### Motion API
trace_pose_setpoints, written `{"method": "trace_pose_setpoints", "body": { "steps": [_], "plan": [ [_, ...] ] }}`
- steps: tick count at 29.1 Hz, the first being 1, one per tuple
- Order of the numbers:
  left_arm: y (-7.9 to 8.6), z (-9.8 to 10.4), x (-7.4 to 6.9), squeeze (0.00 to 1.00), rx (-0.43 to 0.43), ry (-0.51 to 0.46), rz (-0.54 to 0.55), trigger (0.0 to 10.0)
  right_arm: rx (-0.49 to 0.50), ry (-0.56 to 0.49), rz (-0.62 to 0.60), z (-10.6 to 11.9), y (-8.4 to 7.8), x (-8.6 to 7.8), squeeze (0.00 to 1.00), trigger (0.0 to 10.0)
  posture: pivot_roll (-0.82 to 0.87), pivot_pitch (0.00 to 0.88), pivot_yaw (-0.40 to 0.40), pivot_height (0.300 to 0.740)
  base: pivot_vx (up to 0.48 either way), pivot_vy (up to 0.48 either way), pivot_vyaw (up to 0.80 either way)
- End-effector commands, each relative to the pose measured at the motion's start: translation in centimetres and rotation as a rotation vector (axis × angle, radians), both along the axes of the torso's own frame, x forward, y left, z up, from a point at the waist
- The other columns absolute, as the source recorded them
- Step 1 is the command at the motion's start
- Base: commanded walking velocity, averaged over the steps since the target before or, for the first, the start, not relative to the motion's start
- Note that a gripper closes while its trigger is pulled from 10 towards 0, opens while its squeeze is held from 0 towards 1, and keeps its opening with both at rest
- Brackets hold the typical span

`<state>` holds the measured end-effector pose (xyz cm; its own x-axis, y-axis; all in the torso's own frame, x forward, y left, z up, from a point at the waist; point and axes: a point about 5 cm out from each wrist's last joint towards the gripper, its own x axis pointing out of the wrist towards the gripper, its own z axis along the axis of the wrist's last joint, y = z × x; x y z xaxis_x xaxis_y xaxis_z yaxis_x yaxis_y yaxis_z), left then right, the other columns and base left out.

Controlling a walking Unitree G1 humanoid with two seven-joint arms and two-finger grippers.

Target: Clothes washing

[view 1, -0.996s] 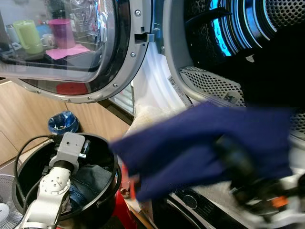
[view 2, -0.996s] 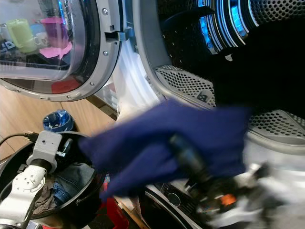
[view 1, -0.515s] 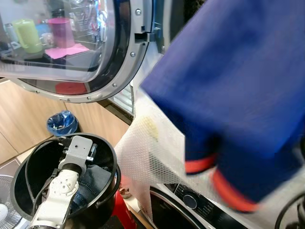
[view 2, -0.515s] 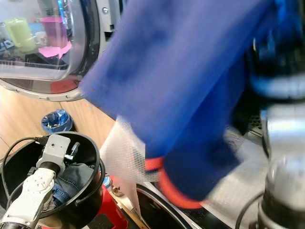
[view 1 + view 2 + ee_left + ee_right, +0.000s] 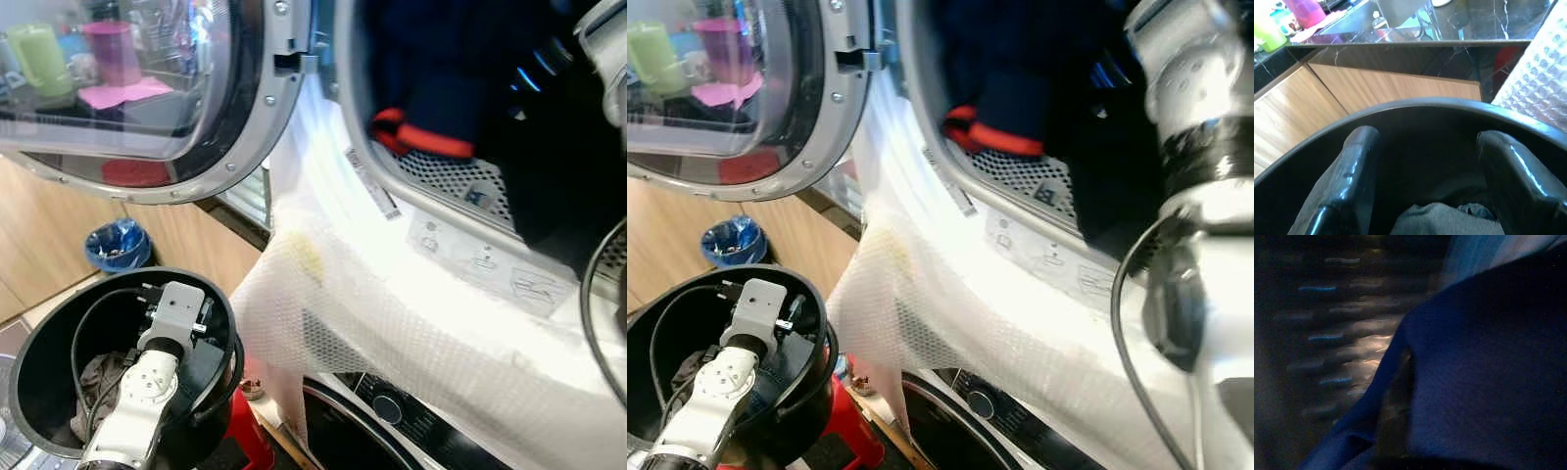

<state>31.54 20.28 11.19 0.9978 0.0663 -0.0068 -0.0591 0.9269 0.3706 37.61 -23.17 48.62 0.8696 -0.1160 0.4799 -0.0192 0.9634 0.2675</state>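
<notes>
A navy garment [image 5: 431, 69] with a red cuff [image 5: 423, 139] hangs inside the mouth of the washer drum [image 5: 460, 181]. My right arm [image 5: 1200, 93] reaches into the drum beside it. In the dark right wrist view the navy cloth [image 5: 1484, 377] lies close against the camera, with the perforated drum wall behind. My left gripper [image 5: 1427, 147] is open inside the black laundry basket [image 5: 44, 323], above a grey cloth [image 5: 1444, 220]. The left wrist [image 5: 168, 315] shows at the basket's middle.
The round glass door [image 5: 147, 98] stands open to the left. A bubble-wrap sheet [image 5: 392, 333] drapes over the machine's front, above a lower machine's knob [image 5: 384, 409]. A blue-bagged bin [image 5: 116, 245] sits by the wooden cabinet. A red stand [image 5: 250, 436] is under the basket.
My right arm has carried the navy garment from in front of the machine up into the drum. The left arm has stayed in the basket. The camera has shifted slightly.
</notes>
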Motion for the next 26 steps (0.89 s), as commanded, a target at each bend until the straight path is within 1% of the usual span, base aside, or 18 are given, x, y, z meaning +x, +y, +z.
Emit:
{"method": "trace_pose_setpoints", "body": {
  "steps": [1,2,3,5,6,7,10,11,12,14,18,19,23,26],
  "plan": [
    [0.2,-0.5,-0.2,0.00,0.011,0.014,0.014,10.0,0.037,-0.050,-0.263,1.9,-3.9,-2.2,0.00,0.0,0.14,0.037,-0.086,0.740,0.000,0.000,0.00],
    [0.2,-0.5,-0.2,0.00,0.011,0.014,0.014,10.0,0.037,-0.050,-0.263,1.9,-3.9,-2.2,0.00,0.0,0.14,0.037,-0.086,0.740,0.000,0.000,0.00],
    [0.2,-0.5,-0.2,0.00,0.010,0.013,0.017,10.0,0.041,-0.039,-0.348,1.9,-5.1,-2.7,0.00,0.0,0.15,0.037,-0.091,0.740,0.000,0.000,0.00],
    [0.3,-0.5,-0.3,0.00,0.009,0.012,0.020,10.0,0.057,-0.012,-0.366,1.5,-5.5,-2.6,0.00,0.0,0.15,0.037,-0.091,0.740,0.000,0.000,0.00],
    [0.3,-0.6,-0.3,0.00,0.009,0.016,0.022,10.0,0.038,0.021,-0.385,1.1,-5.6,-2.4,0.00,2.0,0.14,0.038,-0.086,0.740,0.000,0.000,0.00],
    [0.3,-0.6,-0.2,0.00,0.010,0.020,0.022,10.0,0.008,0.084,-0.388,-0.1,-5.5,-1.7,0.00,10.0,0.14,0.038,-0.086,0.740,0.000,0.000,0.00],
    [0.1,-0.6,0.0,0.00,0.008,0.031,0.005,10.0,-0.037,0.155,-0.395,-1.8,-5.4,-0.8,0.00,10.0,0.14,0.041,-0.074,0.740,0.000,0.000,0.00],
    [0.0,-0.7,0.0,0.00,0.009,0.036,-0.004,10.0,-0.052,0.188,-0.388,-2.6,-5.2,-0.4,0.00,10.0,0.14,0.041,-0.074,0.740,0.000,0.000,0.00],
    [-0.2,-0.7,0.1,0.00,0.011,0.047,-0.020,10.0,-0.052,0.240,-0.402,-4.0,-5.3,0.2,0.00,10.0,0.14,0.045,-0.066,0.740,0.000,0.000,0.00],
    [-0.3,-0.7,0.2,0.00,0.013,0.050,-0.029,10.0,-0.105,0.302,-0.392,-5.7,-5.2,0.9,0.00,10.0,0.13,0.047,-0.064,0.740,0.000,0.000,0.00],
    [-0.5,-0.8,0.1,0.00,0.012,0.056,-0.045,10.0,-0.108,0.389,-0.393,-8.3,-5.6,1.5,0.00,10.0,0.13,0.053,-0.056,0.740,0.000,0.000,0.00],
    [-0.6,-0.8,0.1,0.00,0.015,0.059,-0.048,10.0,-0.115,0.394,-0.391,-8.5,-5.6,1.5,1.00,10.0,0.12,0.059,-0.051,0.740,0.000,0.000,0.00],
    [-0.6,-0.9,0.1,0.00,0.016,0.065,-0.053,10.0,-0.123,0.397,-0.379,-8.6,-5.5,1.6,1.00,10.0,0.12,0.059,-0.051,0.740,0.000,0.000,0.00],
    [-0.9,-1.0,0.2,0.00,0.012,0.074,-0.069,10.0,-0.142,0.361,-0.358,-7.3,-5.0,1.4,1.00,10.0,0.11,0.062,-0.048,0.740,0.000,0.000,0.00]
  ]
}}
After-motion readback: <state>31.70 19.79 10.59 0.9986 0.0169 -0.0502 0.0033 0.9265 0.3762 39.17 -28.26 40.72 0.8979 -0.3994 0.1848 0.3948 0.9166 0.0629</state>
